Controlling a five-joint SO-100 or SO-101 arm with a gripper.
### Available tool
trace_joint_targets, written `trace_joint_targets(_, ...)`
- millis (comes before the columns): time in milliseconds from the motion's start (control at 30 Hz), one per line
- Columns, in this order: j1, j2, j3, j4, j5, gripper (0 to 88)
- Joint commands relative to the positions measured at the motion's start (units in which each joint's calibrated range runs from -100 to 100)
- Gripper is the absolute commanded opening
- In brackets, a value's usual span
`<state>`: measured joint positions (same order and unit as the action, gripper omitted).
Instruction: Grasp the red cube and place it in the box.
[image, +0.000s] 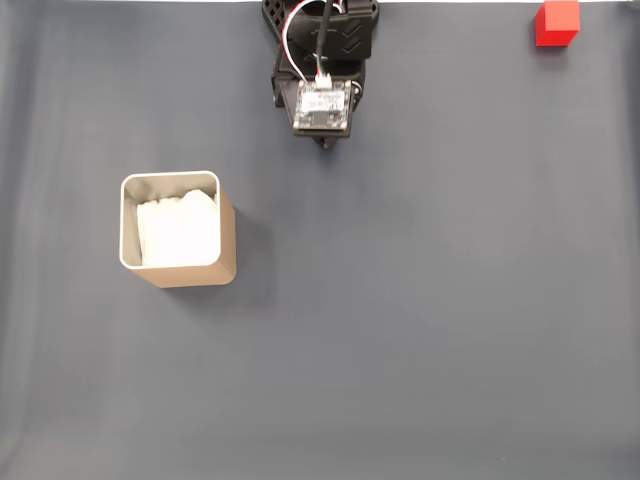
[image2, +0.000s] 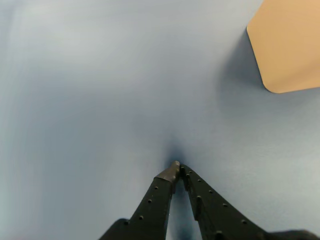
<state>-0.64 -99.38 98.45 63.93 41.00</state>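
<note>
Fingertips pressed together, gripper (image2: 177, 169) holding nothing, low over the grey mat (image: 420, 330). In the fixed view the red cube (image: 557, 23) sits well off to its right, seemingly level with the arm's base; the box (image: 180, 270) stands away left.

— Colours? The red cube (image: 556, 23) is bright, plain red.
— And the box (image: 225, 245): tan walls, pale rim (white paper lining inside), on a plain grey-blue table (image: 430, 320).
</note>
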Motion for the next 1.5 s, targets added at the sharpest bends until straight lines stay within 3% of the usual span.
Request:
trace_joint_targets(0, 1.03, 0.93, -3.1, -5.62, -0.68, 0.1)
trace_joint_targets(367, 0.25, 18.5, -26.16, -8.0, -1.51, 0.1)
trace_joint_targets(833, -7.7, 39.19, -58.16, 4.64, 1.03, 0.1)
trace_joint_targets(1000, -14.09, 39.27, -62.54, 7.84, 3.22, 0.1)
trace_joint_targets(1467, -39.37, 36.59, -69.37, 18.26, 3.27, 0.5)
